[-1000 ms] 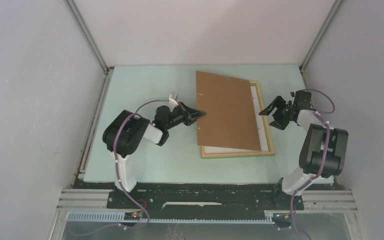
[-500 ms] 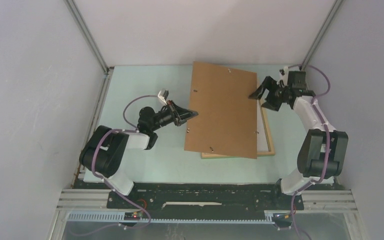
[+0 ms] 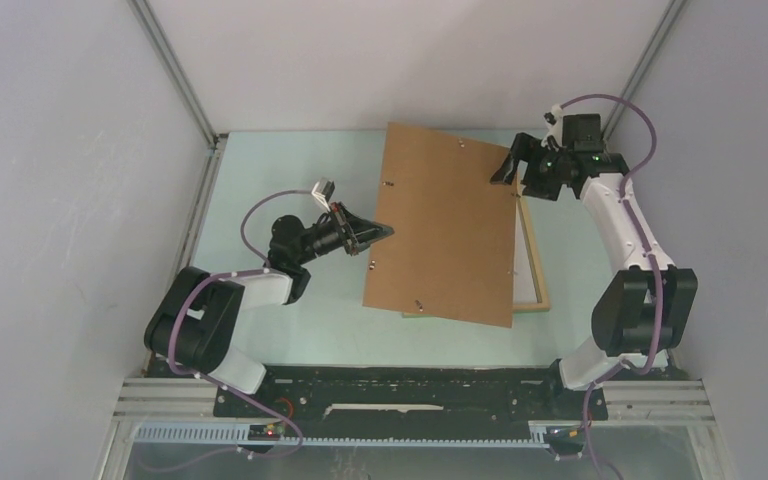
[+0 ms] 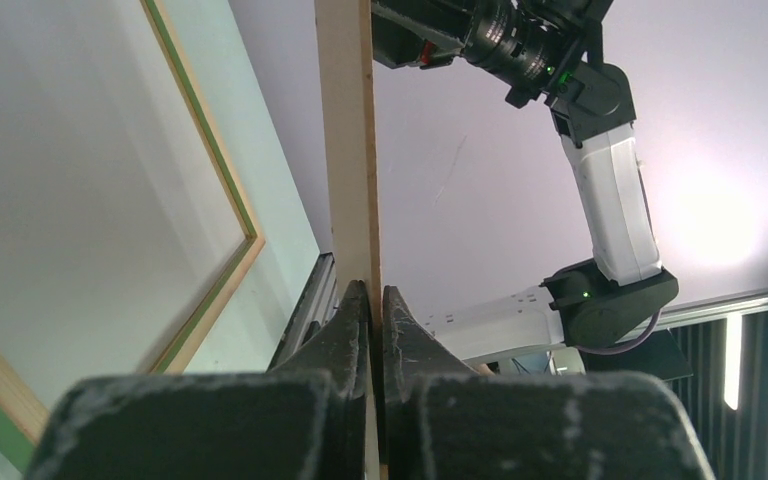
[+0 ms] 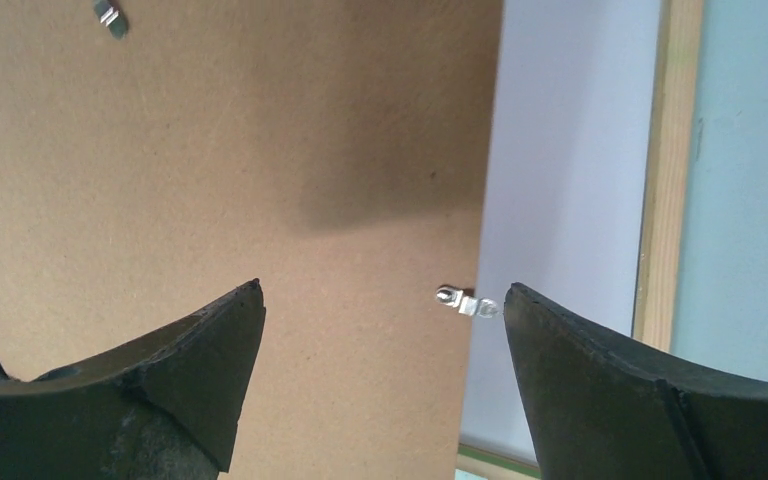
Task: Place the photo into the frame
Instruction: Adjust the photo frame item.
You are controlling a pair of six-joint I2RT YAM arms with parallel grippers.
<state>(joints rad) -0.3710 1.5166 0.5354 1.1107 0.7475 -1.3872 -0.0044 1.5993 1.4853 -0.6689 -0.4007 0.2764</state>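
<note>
The left gripper has its fingers pressed tight on the left edge of the brown backing board and holds it raised and tilted above the frame. I think this is to leave the frame open. The right gripper hovers at the far right corner of the board with its fingers spread wide, holding nothing, perhaps ready to take that side.

The frame lies flat on the tabletop, mostly under the board. Inside it a white surface shows. I take it for the photo lying back up, though I cannot be sure.

The tabletop is pale green and matte. Plain light walls close three sides, with aluminium posts in the far corners.
</note>
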